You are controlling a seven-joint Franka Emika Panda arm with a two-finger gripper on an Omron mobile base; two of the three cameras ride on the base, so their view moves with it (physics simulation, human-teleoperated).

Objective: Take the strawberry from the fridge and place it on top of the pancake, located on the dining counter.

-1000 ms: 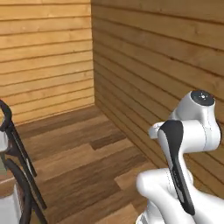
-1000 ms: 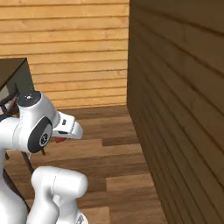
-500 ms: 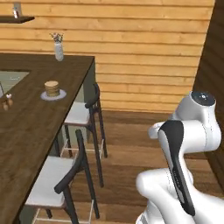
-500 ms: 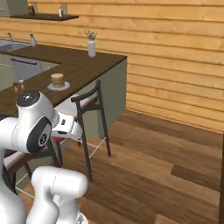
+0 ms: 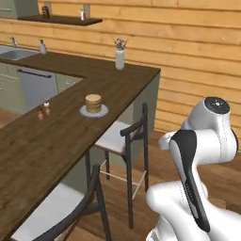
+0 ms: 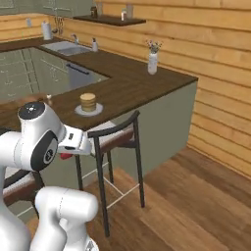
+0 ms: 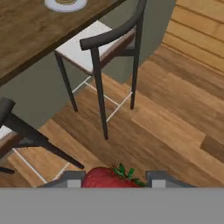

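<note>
My gripper (image 7: 116, 179) is shut on the strawberry (image 7: 107, 178), red with green leaves, held between the two dark fingertips (image 7: 72, 177). In the right base view the strawberry (image 6: 65, 156) peeks out red under the hand, low in front of the dining counter. The pancake (image 5: 93, 102) is a small tan stack on a white plate (image 5: 84, 112) near the edge of the dark wooden dining counter (image 5: 56, 141). The pancake (image 6: 87, 101) lies up and ahead of the hand. The plate (image 7: 65, 5) shows at the top of the hand view. The fridge is out of view.
Dark-framed chairs (image 5: 127, 136) with white seats stand along the counter, one chair (image 7: 109, 39) right ahead of the hand. Two small shakers (image 5: 43, 110) and a white vase (image 5: 120, 56) stand on the counter. A sink (image 6: 66, 47) lies at the back left. Wood floor spreads to the right.
The whole picture has swung from bare wooden walls to the dining counter, so the base has turned; pancake and chairs now sit closer. The arm's pose has not changed.
</note>
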